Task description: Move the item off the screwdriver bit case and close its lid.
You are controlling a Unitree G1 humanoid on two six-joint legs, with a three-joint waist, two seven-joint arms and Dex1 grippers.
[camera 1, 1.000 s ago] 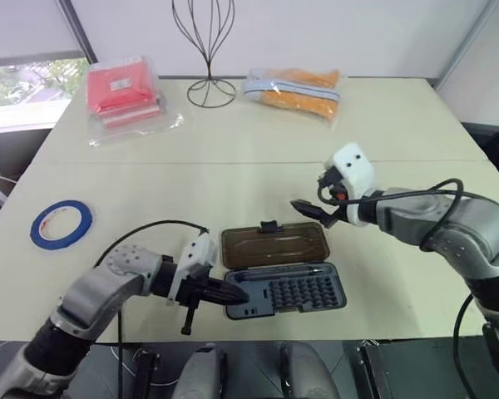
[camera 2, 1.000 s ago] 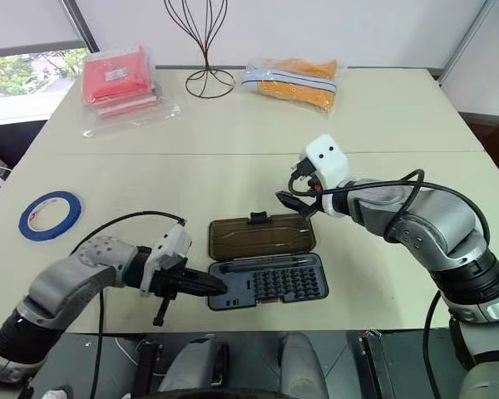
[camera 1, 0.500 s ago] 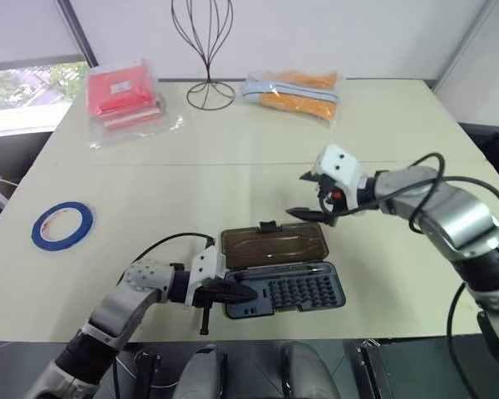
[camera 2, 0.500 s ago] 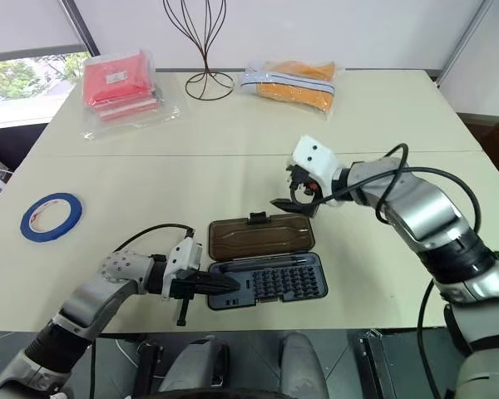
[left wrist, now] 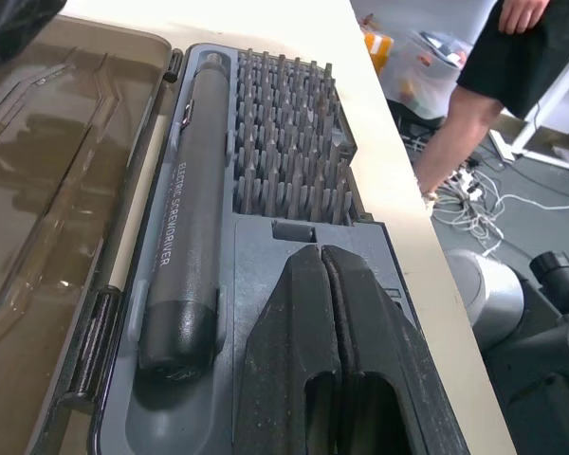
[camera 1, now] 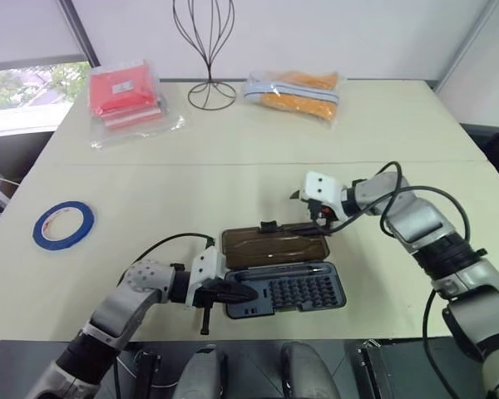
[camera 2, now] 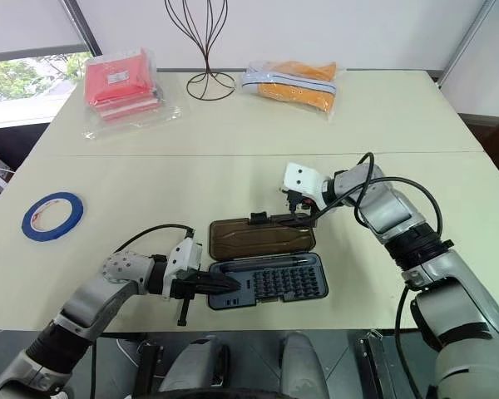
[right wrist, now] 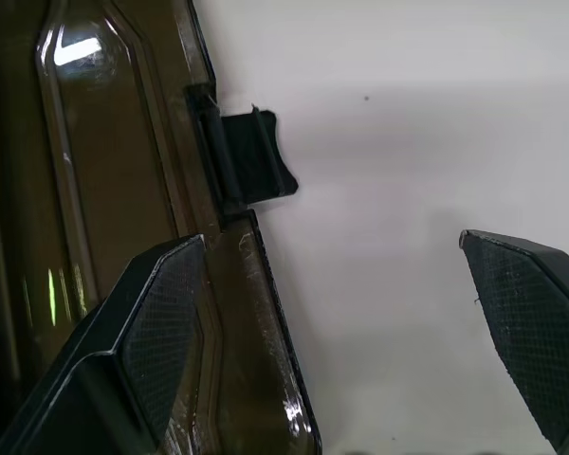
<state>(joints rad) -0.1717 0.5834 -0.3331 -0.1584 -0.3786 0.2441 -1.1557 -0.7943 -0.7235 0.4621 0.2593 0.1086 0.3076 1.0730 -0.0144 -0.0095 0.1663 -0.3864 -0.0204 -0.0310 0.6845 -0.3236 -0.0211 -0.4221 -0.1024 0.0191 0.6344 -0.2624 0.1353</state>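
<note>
We see the case (camera 1: 284,293) lying open at lower centre, its lid (camera 1: 274,247) flat behind it. The left gripper (camera 1: 233,293) blocks the case's left end; the right gripper (camera 1: 309,218) crowds the lid's far right corner. Table (camera 1: 191,199) lies bare above the lid and leftward to the tape (camera 1: 62,225) near the left edge. Packets (camera 1: 123,96) and a wire stand (camera 1: 209,50) line the upper edge.

I see a cream table (camera 1: 233,179) against a white wall (camera 1: 333,33); a window (camera 1: 25,83) with daylight sits at upper left.
</note>
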